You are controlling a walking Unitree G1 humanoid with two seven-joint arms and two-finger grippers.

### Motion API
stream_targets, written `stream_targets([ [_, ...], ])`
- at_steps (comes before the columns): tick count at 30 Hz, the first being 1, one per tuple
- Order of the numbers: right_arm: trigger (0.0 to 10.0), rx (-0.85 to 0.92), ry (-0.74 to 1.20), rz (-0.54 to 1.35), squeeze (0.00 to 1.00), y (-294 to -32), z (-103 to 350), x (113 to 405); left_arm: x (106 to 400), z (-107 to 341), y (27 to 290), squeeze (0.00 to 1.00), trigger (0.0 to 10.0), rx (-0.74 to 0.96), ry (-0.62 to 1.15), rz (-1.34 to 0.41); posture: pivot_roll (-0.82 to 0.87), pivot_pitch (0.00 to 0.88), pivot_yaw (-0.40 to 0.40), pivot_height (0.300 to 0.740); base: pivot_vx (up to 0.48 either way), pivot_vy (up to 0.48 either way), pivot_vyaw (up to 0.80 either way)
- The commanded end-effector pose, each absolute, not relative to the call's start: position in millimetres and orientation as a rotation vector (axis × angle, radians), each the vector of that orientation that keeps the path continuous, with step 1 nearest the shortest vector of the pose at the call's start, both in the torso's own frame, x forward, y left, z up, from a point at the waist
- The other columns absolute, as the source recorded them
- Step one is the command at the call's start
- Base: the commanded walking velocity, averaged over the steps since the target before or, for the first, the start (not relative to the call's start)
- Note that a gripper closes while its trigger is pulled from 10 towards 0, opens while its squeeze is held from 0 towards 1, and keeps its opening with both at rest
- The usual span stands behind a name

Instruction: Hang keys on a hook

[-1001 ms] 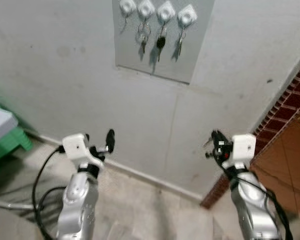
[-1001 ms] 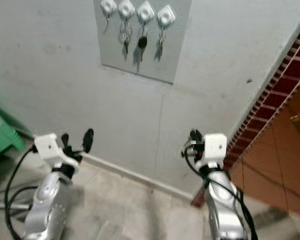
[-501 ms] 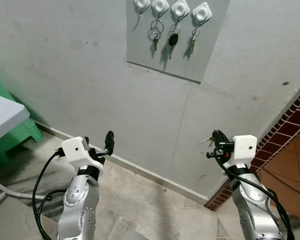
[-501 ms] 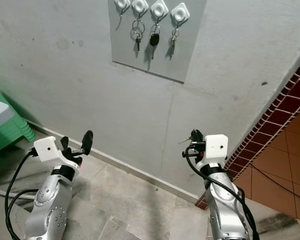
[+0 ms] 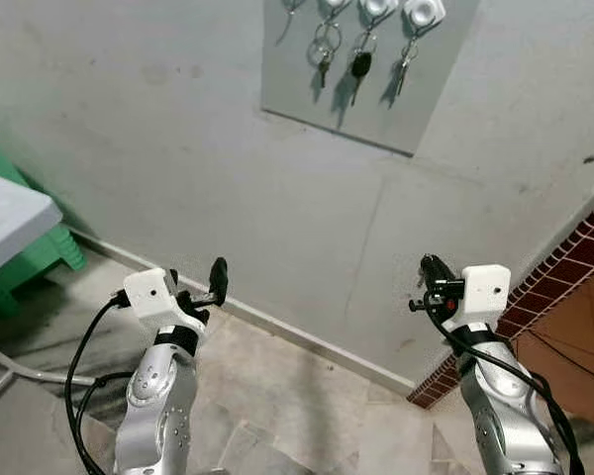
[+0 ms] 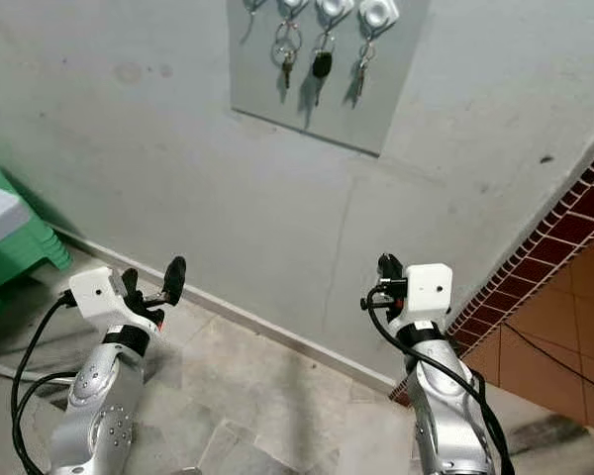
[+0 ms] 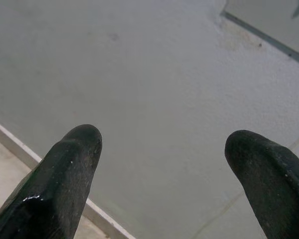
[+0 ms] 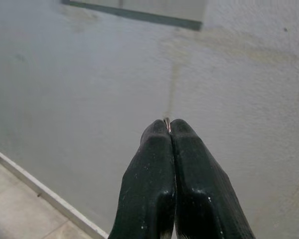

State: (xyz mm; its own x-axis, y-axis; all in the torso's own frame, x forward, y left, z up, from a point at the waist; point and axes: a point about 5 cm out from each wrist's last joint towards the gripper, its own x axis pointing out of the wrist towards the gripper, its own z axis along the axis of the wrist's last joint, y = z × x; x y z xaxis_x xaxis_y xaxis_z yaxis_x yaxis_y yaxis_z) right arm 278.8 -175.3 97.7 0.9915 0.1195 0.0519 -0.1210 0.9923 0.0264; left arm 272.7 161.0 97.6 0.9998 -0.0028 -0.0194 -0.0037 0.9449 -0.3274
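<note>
1. The grey rectangular wall panel (image 5: 366,69) is cut off at the upper edge of the head views, so the white square hook mounts (image 5: 423,12) show only in part, and the leftmost hook is barely visible.
2. Three sets of keys hang from those hooks: a silver key on a large ring (image 5: 324,49), a black-headed key (image 5: 359,65) and a small silver key (image 5: 406,59). Their teeth and any tags are too small to make out.
3. The right tool (image 8: 168,125) is held up before the grey plaster wall (image 5: 178,148), well below the panel, its two black fingers pressed together. A thin sliver of metal (image 8: 166,122) peeks out between the tips; what it belongs to is hidden inside the grip.
4. The left tool (image 7: 164,144) is also raised toward the wall, its fingers spread wide with nothing between them.
5. A green plastic stool (image 5: 20,272) stands at the robot's left under a grey slab that is cut off at the frame edge.
6. Dark red brick edging (image 5: 564,267) runs along the wall's corner on the right.
7. No writing or brand can be read anywhere.
</note>
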Motion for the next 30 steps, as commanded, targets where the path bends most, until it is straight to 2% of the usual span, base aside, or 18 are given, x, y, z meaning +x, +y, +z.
stream_targets([
  [1,10.0,0.035,-0.054,0.122,0.0,-175.4,99.4,278.1,272.3,99.6,160.0,0.0,10.0,-0.334,0.015,-0.008,0.03,0.087,-0.082,0.74,-0.315,0.356,0.0],
  [6,10.0,0.035,-0.052,0.126,0.0,-174.3,99.0,277.3,271.9,100.3,159.1,0.0,10.0,-0.334,0.012,-0.013,0.03,0.084,-0.082,0.74,-0.298,0.345,0.0],
  [30,10.0,0.054,-0.041,0.108,0.0,-176.9,96.6,272.0,271.3,100.2,160.4,0.0,10.0,-0.318,0.017,-0.026,0.02,0.08,-0.072,0.74,0.0,0.0,0.0],
])
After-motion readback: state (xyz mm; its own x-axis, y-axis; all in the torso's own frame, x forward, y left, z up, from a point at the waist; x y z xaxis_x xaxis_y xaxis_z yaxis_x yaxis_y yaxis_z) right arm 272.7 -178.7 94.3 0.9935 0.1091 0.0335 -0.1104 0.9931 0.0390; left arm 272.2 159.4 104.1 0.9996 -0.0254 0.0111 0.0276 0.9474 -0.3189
